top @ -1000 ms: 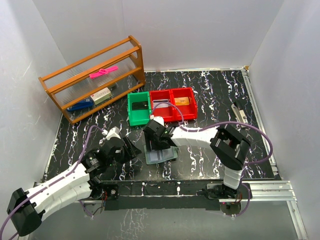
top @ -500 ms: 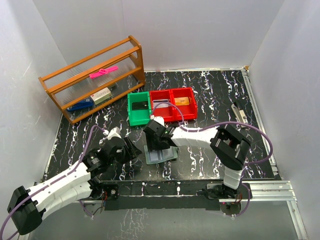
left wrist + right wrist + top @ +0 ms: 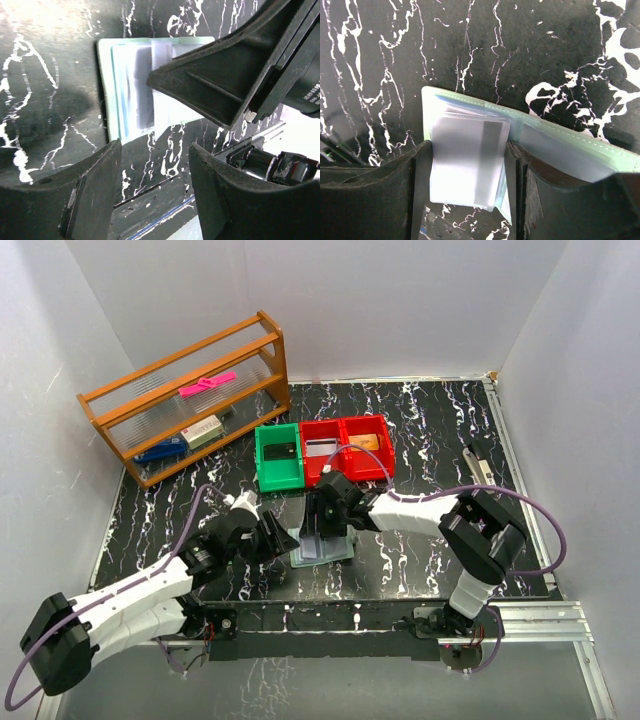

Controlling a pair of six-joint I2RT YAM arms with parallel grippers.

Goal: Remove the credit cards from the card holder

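Note:
The card holder (image 3: 335,552) lies open on the black marble table near its front edge, pale blue-grey inside with a green rim (image 3: 560,145). My right gripper (image 3: 325,528) stands over its left half, with both fingers pressed against the sides of a whitish credit card (image 3: 465,170) with a grey stripe. That card sticks out of the pocket towards the camera. More thin pale leaves lie behind it. My left gripper (image 3: 282,540) hovers just left of the holder, open and empty (image 3: 155,185). The left wrist view shows the holder (image 3: 127,95) and the card (image 3: 165,115) under the right gripper's fingers (image 3: 225,80).
A green bin (image 3: 278,458) and two red bins (image 3: 346,448) stand just behind the holder, each with something flat inside. A wooden rack (image 3: 190,400) fills the back left. A small pale object (image 3: 478,465) lies at the right edge. The table's front rail (image 3: 165,205) is below the left fingers.
My left gripper has moved right, closer to the card holder, and its jaws are slightly wider. My right gripper has turned in place over the holder, staying on the card.

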